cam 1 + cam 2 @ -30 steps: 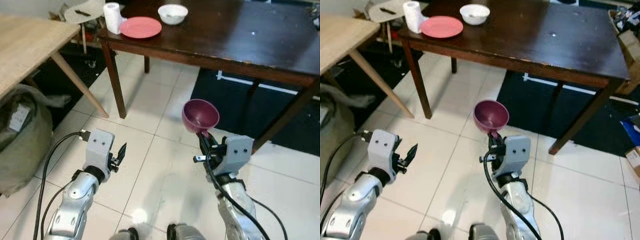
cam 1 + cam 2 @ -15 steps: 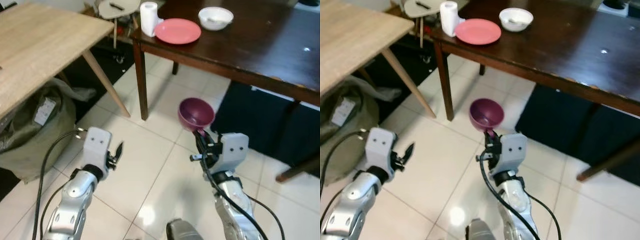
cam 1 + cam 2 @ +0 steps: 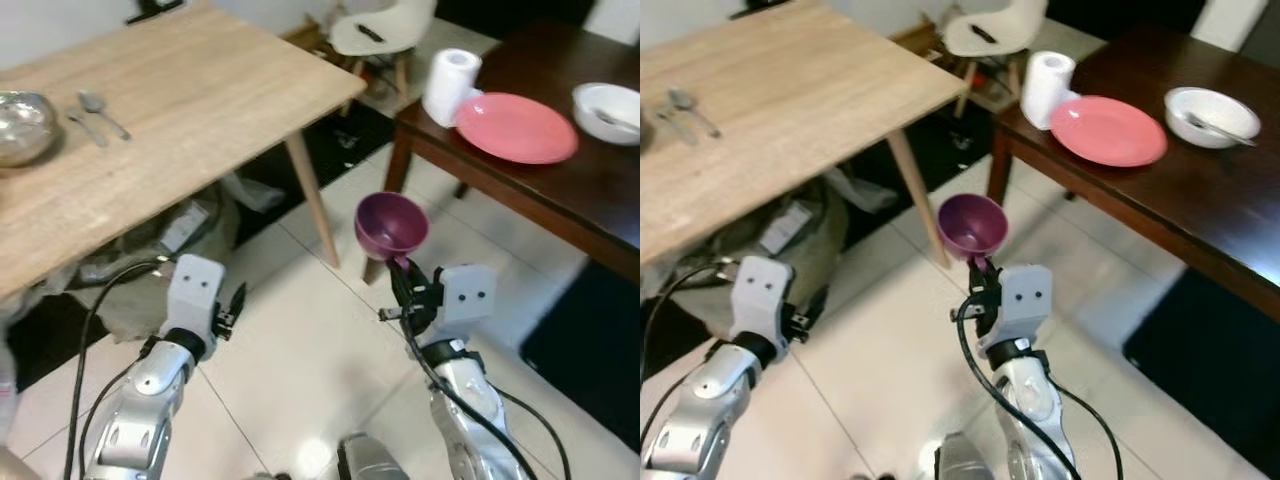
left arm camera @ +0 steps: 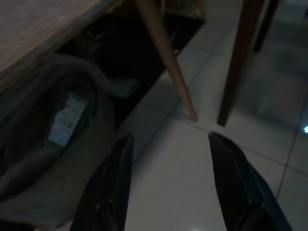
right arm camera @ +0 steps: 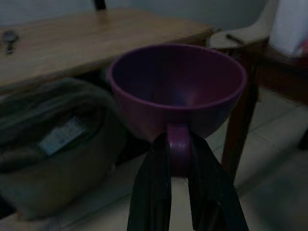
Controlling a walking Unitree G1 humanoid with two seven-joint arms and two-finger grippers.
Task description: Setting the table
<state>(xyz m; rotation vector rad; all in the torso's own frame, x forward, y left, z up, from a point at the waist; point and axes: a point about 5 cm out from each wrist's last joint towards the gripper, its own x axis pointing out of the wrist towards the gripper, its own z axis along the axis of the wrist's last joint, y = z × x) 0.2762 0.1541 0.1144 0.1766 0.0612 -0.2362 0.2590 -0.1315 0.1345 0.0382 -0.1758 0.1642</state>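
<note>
The light wooden counter (image 3: 180, 110) on the robot's left carries a metal bowl (image 3: 22, 125) and two spoons (image 3: 95, 112). The dark counter (image 3: 1200, 200) on the right carries a pink plate (image 3: 1108, 131), a white bowl (image 3: 1210, 103) with a utensil in it, and a paper roll (image 3: 1048, 85) at its corner. So the setting looks only partly done, with pieces spread over both counters.

The purple cup (image 3: 390, 222) is not yet placed: it hangs above the tiled floor (image 3: 290, 350) between the two counters, gripped by its handle in the right claw (image 5: 179, 159), fingers pinched narrow around it. The left claw (image 4: 168, 178) is spread wide and carries nothing, low beside a grey bag (image 4: 53, 139) under the wooden counter.

What remains, judging by this, is to set the cup down on a counter.
</note>
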